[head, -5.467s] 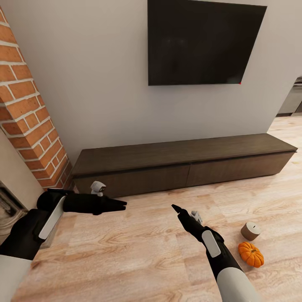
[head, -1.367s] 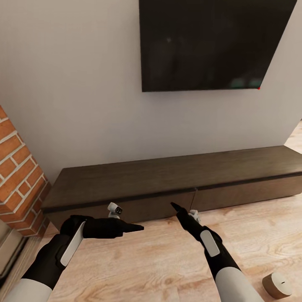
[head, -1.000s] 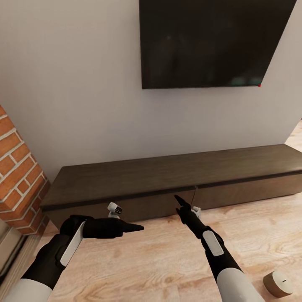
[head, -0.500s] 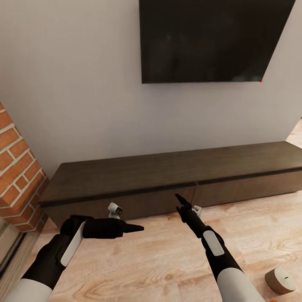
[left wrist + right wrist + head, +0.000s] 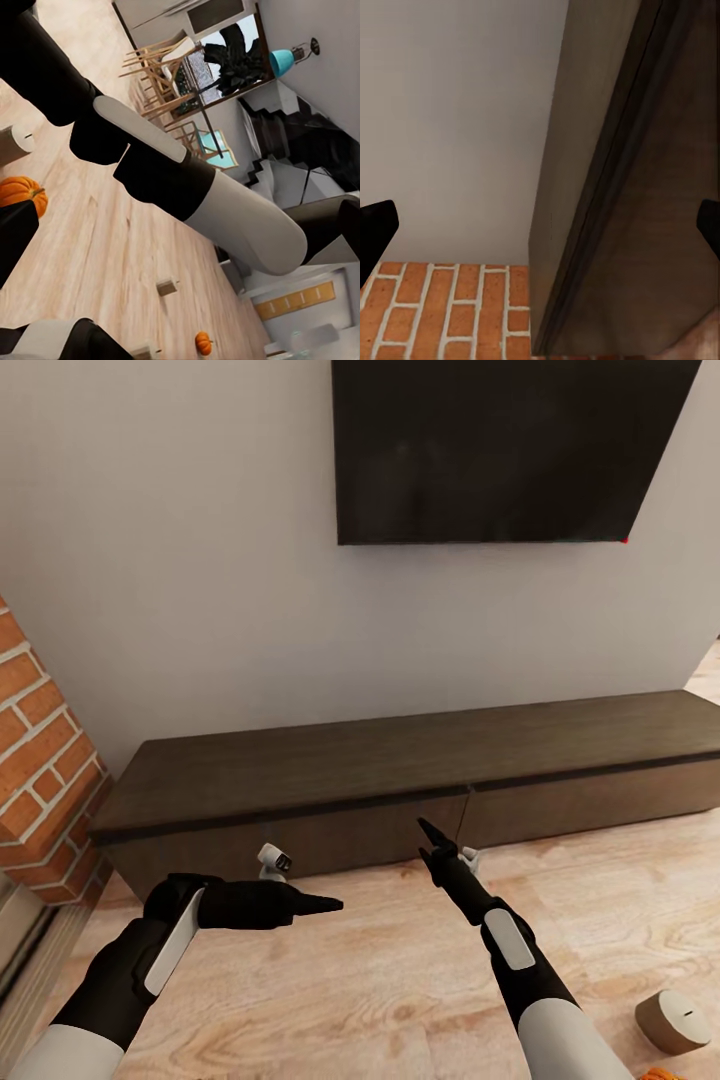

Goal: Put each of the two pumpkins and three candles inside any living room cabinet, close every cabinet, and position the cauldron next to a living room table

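Against the grey wall (image 5: 180, 560), under a dark wall-mounted screen (image 5: 500, 450), the long low cabinet (image 5: 400, 760) ran across the head view, its flat drawer fronts all shut and flush. No lettering or brand mark could be read on the screen, the cabinet or the arms. A brick column (image 5: 45, 760) stood at the cabinet's left end. In front of the cabinet a broad band of bare wood floor (image 5: 380, 980) lay open.

The right gripper (image 5: 428, 832) pointed up and forward, its tip just in front of the seam between two drawer fronts; touching or not could not be told. In the right wrist view its two fingertips (image 5: 375, 229) sat far apart at the picture's edges, spread wide with nothing between them, facing the cabinet front (image 5: 607, 187).

The left gripper (image 5: 325, 905) was held level and pointed toward the right arm, low over the floor, apart from the cabinet; its fingers were spread wide open, holding nothing.

One candle (image 5: 675, 1020) stood on the floor near the right forearm. The left wrist view showed the same candle (image 5: 13, 142), a pumpkin (image 5: 21, 193) beside it, and two more candles and a second pumpkin (image 5: 202, 343) farther off.
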